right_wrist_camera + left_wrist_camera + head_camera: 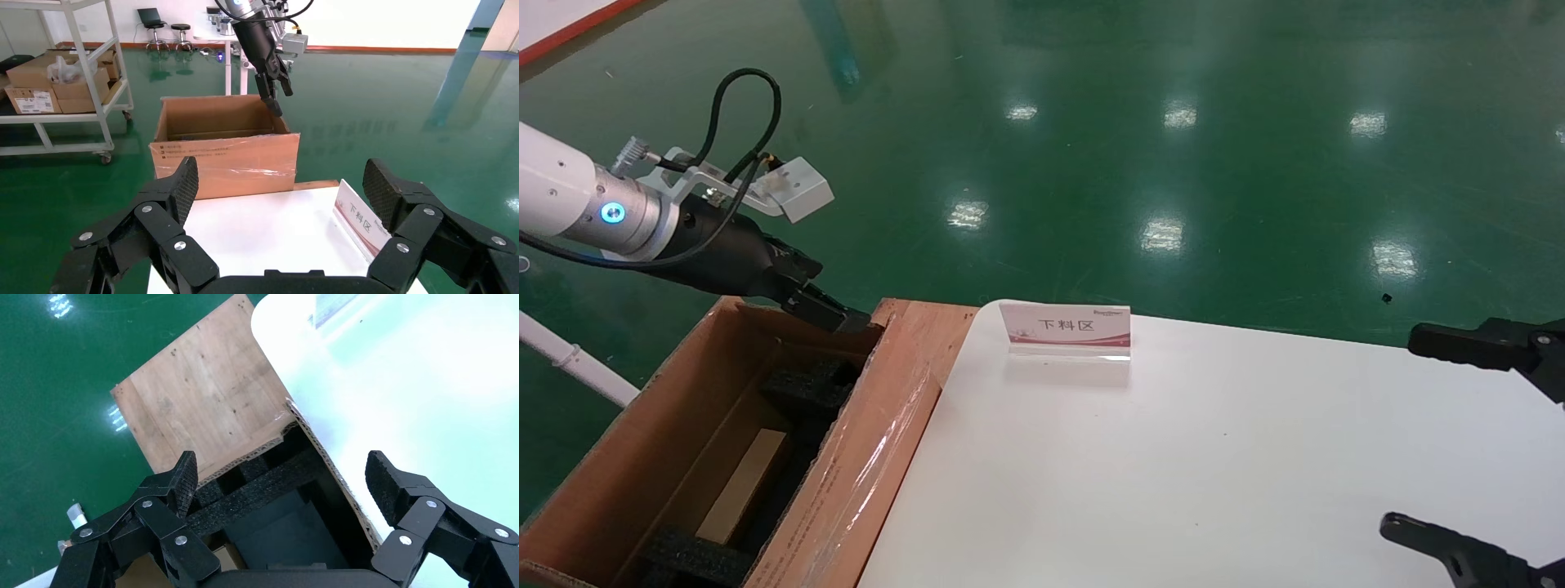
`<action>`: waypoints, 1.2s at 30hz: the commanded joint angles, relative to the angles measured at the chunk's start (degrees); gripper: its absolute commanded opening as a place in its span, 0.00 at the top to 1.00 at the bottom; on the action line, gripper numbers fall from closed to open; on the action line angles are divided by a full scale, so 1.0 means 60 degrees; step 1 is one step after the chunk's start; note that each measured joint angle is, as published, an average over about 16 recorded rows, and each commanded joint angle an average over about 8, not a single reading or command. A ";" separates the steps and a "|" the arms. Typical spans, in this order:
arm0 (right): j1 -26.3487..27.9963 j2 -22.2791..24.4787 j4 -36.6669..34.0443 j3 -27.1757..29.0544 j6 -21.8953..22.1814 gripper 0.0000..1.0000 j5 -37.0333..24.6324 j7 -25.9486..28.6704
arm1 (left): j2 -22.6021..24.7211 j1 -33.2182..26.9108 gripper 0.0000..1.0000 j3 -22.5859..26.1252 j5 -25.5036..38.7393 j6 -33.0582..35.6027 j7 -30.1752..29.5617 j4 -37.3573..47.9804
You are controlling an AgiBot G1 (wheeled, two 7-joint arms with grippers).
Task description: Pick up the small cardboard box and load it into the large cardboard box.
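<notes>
Large cardboard box (pixel 625 457) at far left, beside the white table (pixel 1214 457), flaps up, glossy tape on the flap nearest the table. Small cardboard box (pixel 744 486) already lying inside on the floor of the carton, between black foam blocks (pixel 817 384); long axis running along the carton's length, toward and away from the robot. Only a pale strip of it visible in the head view, so identity probably but not certainly that of the small box. Left gripper (pixel 834 314) poised at the far rim of the carton, fingers spread wide and holding nothing; confirmed in the left wrist view, left gripper (pixel 281 478) with open pads over foam and corrugated edge. Small box therefore below and nearer the robot than those fingers, well apart from them. Judgement: load step looks done, left arm the nearer one, next move likely a clear lift away from the rim without catching the flap. Sign stand (pixel 1066 327) on the table's far edge. Right gripper (pixel 1475 441) parked at the far right over the table, fingers also spread wide, empty.
</notes>
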 commanded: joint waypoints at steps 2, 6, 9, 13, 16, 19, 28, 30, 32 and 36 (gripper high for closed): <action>0.0000 0.0000 -0.0001 0.0001 0.0001 0.00 0.0001 -0.0001 | -0.0054 0.0060 0.00 -0.0199 -0.0036 -0.0032 0.0067 -0.0194; 0.0001 0.0000 -0.0004 -0.0001 0.0000 0.00 0.0002 -0.0002 | -0.0039 0.0794 0.00 -0.1256 -0.0254 0.0231 0.0474 -0.0346; 0.0002 0.0000 -0.0005 -0.0002 0.0000 0.00 0.0002 -0.0003 | -0.0012 0.1464 0.00 -0.2191 -0.0449 0.0479 0.0836 -0.0440; 0.0003 0.0001 -0.0006 -0.0004 0.0000 0.00 0.0004 -0.0004 | 0.0025 0.2350 0.00 -0.3428 -0.0705 0.0807 0.1317 -0.0563; 0.0004 0.0001 -0.0006 -0.0006 0.0000 0.00 0.0004 -0.0005 | 0.0052 0.3015 0.00 -0.4357 -0.0898 0.1054 0.1677 -0.0656; 0.0004 0.0002 -0.0007 -0.0007 0.0001 0.00 0.0005 -0.0006 | 0.0080 0.3680 0.00 -0.5284 -0.1091 0.1300 0.2037 -0.0748; 0.0005 0.0003 -0.0007 -0.0011 0.0002 0.00 0.0008 -0.0008 | 0.0162 0.5669 0.00 -0.8061 -0.1667 0.2037 0.3115 -0.1025; 0.0005 0.0004 -0.0007 -0.0012 0.0003 0.00 0.0009 -0.0008 | 0.0180 0.6109 0.00 -0.8677 -0.1795 0.2200 0.3354 -0.1086; 0.0006 0.0004 -0.0007 -0.0013 0.0003 0.00 0.0009 -0.0009 | 0.0198 0.6557 0.00 -0.9302 -0.1925 0.2366 0.3597 -0.1149; 0.0006 0.0005 -0.0007 -0.0015 0.0004 0.00 0.0010 -0.0010 | 0.0235 0.7437 0.00 -1.0531 -0.2180 0.2692 0.4074 -0.1271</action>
